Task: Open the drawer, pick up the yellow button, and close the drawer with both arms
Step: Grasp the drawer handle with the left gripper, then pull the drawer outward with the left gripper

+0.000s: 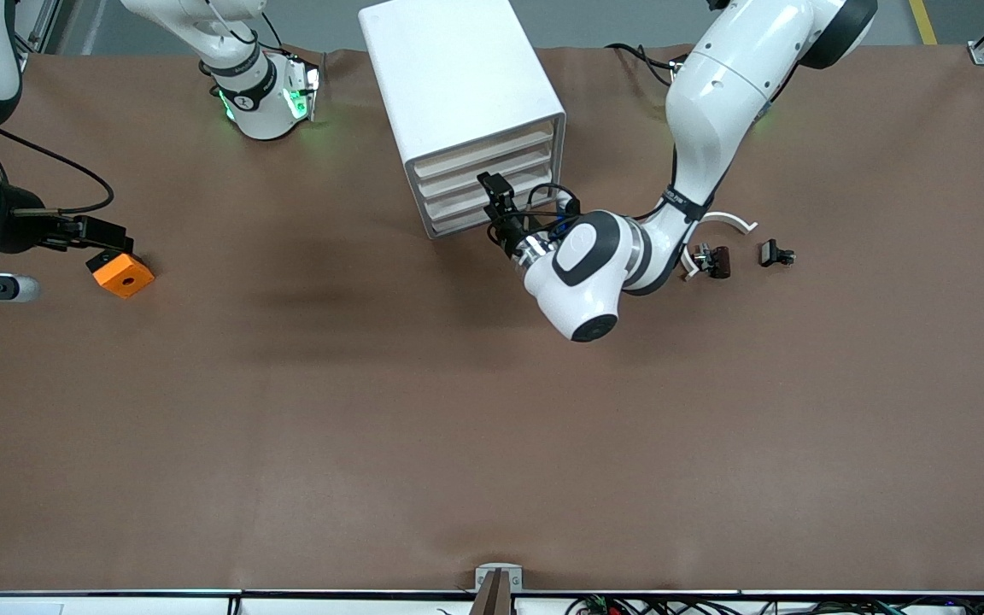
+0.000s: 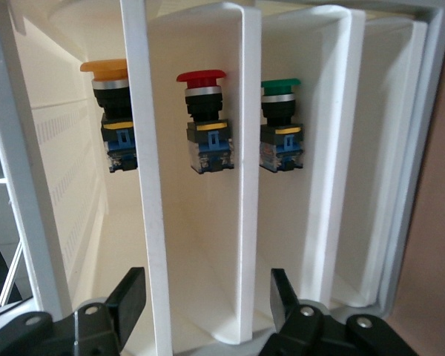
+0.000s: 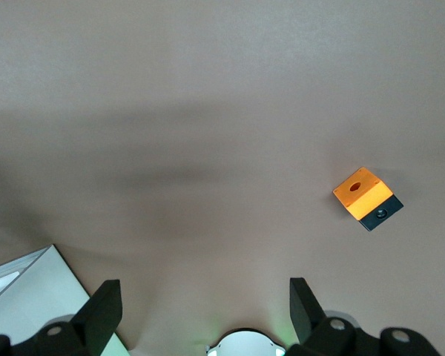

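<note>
The white cabinet (image 1: 458, 68) stands at the back middle of the table, and its highest drawer (image 1: 488, 143) sits flush with the three below it. My left gripper (image 1: 492, 213) is at the drawer fronts, open (image 2: 206, 304), with its jaws on either side of two white front edges. The left wrist view looks into the drawers. The button (image 2: 107, 111), with its orange-gold cap, lies in the end drawer (image 2: 67, 148). My right gripper (image 1: 112, 242) is open and empty (image 3: 206, 311), up in the air over the right arm's end of the table.
A red-capped button (image 2: 204, 111) and a green-capped one (image 2: 282, 119) lie in the neighbouring drawers. An orange square block (image 1: 122, 275) with a hole lies at the right arm's end (image 3: 367, 196). Small black clip parts (image 1: 714, 259) with a white curved band (image 1: 727, 220) lie at the left arm's end.
</note>
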`<state>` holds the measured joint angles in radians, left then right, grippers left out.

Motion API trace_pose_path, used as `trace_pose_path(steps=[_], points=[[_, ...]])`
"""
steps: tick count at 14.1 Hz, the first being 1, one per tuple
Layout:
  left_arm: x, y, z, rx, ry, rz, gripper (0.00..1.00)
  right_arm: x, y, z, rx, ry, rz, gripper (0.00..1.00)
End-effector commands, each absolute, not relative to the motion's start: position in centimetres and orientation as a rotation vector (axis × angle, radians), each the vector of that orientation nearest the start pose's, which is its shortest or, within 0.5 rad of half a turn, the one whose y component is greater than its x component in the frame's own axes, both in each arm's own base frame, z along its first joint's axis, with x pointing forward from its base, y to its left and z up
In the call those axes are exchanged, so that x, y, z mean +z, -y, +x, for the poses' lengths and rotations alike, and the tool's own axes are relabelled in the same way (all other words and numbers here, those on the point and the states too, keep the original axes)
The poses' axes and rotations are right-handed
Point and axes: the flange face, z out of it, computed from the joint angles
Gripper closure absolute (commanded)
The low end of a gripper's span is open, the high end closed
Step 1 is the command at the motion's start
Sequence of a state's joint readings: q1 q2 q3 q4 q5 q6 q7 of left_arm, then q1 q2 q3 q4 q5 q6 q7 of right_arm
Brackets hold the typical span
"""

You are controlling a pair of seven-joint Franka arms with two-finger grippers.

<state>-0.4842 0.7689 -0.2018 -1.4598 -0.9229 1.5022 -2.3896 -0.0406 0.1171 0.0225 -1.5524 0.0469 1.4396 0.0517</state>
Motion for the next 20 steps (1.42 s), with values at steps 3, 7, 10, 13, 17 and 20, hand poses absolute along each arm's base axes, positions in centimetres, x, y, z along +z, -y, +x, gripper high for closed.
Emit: trace_pose_path(steps=[3, 7, 10, 13, 17, 20], points=[[26.1, 47.1, 46.7, 1.367, 1.756, -1.135, 0.25, 55.6, 0.5, 57.0, 0.366, -0.128, -3.063, 0.0], [26.5, 47.7, 46.4, 1.415, 1.737, -1.11, 0.36, 55.5, 0.5, 56.9, 0.368, -0.128, -3.063, 0.0], [26.5, 48.1, 45.7, 1.415, 1.709, -1.114, 0.48, 55.5, 0.5, 56.9, 0.371, -0.128, -3.063, 0.0], [26.2, 48.7, 44.5, 1.401, 1.673, -1.115, 0.54, 55.5, 0.5, 56.9, 0.373, -0.13, -3.062, 0.0], [25.5, 49.0, 43.6, 1.408, 1.655, -1.093, 0.6, 55.2, 0.5, 56.9, 0.38, -0.128, -3.061, 0.0], [24.9, 49.4, 42.9, 1.398, 1.641, -1.092, 0.64, 55.1, 0.5, 56.9, 0.382, -0.126, -3.061, 0.0]])
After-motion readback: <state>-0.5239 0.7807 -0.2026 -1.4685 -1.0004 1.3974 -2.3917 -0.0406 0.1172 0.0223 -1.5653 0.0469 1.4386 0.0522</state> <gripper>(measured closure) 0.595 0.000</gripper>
